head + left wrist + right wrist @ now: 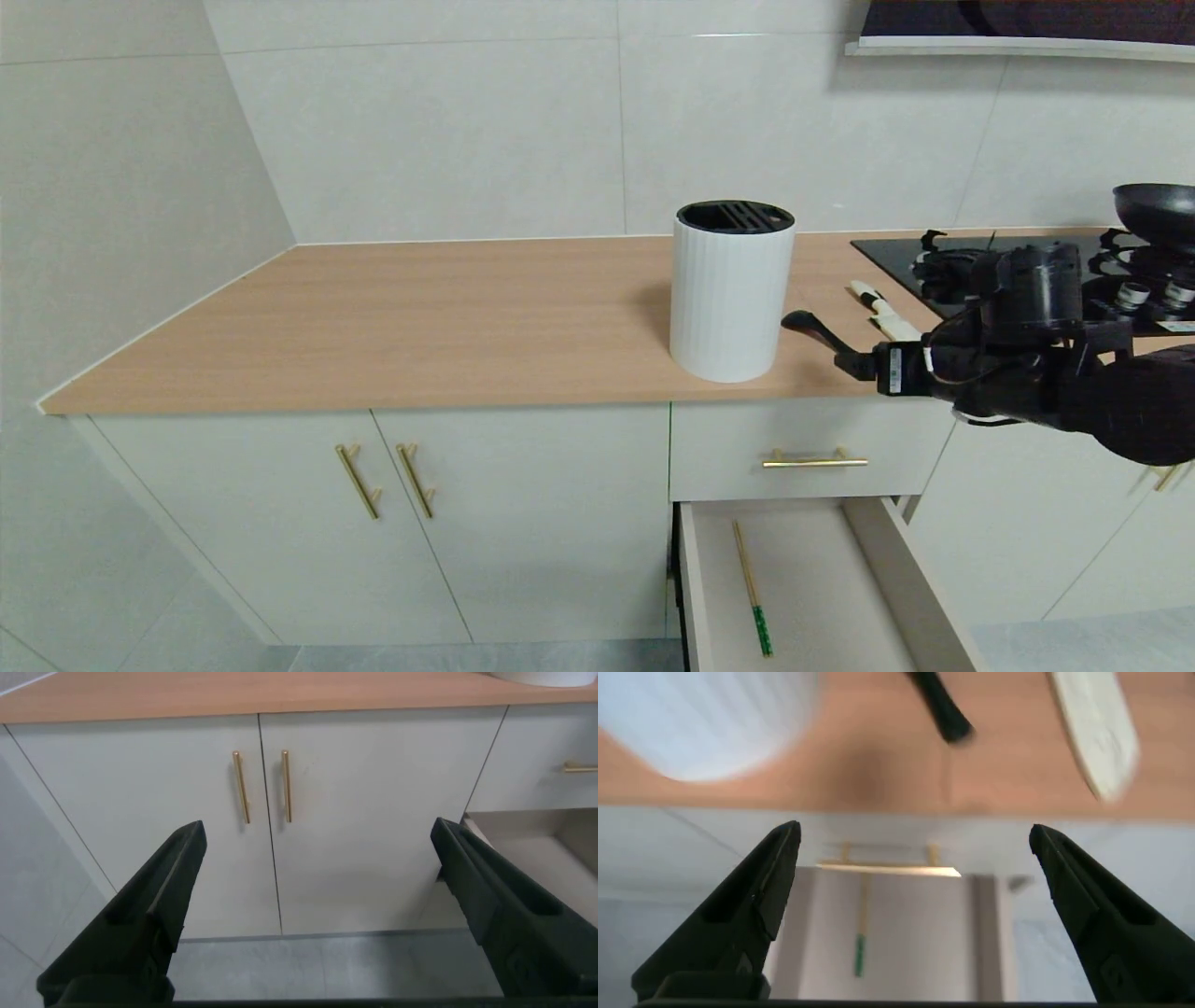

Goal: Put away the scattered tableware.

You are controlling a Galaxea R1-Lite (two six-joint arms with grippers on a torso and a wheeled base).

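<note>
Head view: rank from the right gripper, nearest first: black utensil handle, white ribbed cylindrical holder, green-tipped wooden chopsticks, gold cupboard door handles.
1. Black utensil handle, beside the right gripper.
2. White ribbed cylindrical holder, further left.
3. Green-tipped wooden chopsticks, below in the open drawer.
4. Gold cupboard door handles, far left.

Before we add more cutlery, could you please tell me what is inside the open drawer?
The open drawer holds chopsticks with green tips, lying lengthwise on its floor. Its rear is hidden under the closed drawer above.
</note>
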